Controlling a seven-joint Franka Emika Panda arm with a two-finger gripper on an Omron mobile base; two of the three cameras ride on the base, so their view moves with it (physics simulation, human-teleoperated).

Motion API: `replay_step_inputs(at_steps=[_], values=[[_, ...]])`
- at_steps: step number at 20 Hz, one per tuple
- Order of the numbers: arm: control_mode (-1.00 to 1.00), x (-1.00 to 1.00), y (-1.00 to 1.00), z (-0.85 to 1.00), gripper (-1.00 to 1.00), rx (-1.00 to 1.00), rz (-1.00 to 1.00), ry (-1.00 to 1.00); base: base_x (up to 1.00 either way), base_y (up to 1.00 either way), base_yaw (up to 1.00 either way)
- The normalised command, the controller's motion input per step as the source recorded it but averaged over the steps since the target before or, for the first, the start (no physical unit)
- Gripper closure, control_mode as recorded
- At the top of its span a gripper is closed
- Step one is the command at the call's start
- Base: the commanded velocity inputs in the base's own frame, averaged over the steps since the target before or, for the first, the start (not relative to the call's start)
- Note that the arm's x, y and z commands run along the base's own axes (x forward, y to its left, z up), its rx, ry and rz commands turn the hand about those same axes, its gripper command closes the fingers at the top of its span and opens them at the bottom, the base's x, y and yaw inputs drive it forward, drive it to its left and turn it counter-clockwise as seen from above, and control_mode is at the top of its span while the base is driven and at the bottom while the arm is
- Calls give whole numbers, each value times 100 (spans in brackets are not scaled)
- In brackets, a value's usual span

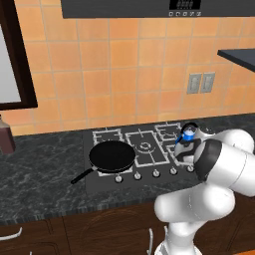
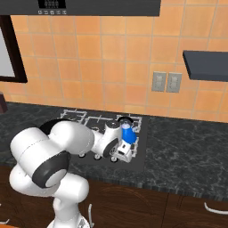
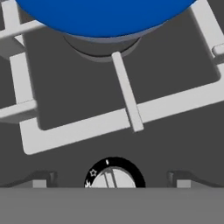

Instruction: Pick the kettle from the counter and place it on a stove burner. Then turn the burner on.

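Nearest in the hand view, two small dark fingertips (image 3: pixel 43 178) rise at the bottom edge, set well apart with a round stove knob (image 3: pixel 113 174) between them. The end effector (image 3: pixel 113 181) is spread open and grips nothing. Just beyond the knob lie pale grey grate bars (image 3: pixel 127 94) over a dark burner, and at the top the kettle (image 3: pixel 105 15) shows as a broad bright blue curve, cut off by the frame.

The left base view shows what the hand view cannot: the kettle (image 1: pixel 188 133) is small, blue and cone-shaped, sitting on the right-hand burner of the stove (image 1: pixel 144 149), with the white arm partly covering it. A black frying pan (image 1: pixel 111 156) rests on the front left burner. The dark marbled tabletop (image 1: pixel 45 169) surrounds the stove.

In the right base view the kettle (image 2: pixel 128 133) stands just behind the arm's wrist, its thin handle hard to make out. Orange wall tiles (image 2: pixel 102 58) lie farthest back.
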Motion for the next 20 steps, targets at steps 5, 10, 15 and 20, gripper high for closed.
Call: replay_step_inputs(at_steps=[5,10,15,20], values=[[-100,3,0,-10,100,0,2,0,0,0,0],[-100,0,0,0,100,0,1,-2,0,0,0],[-100,-1,5,0,100,-4,20,-3,0,0,0],[-100,-3,7,0,100,-12,41,-5,0,0,0]])
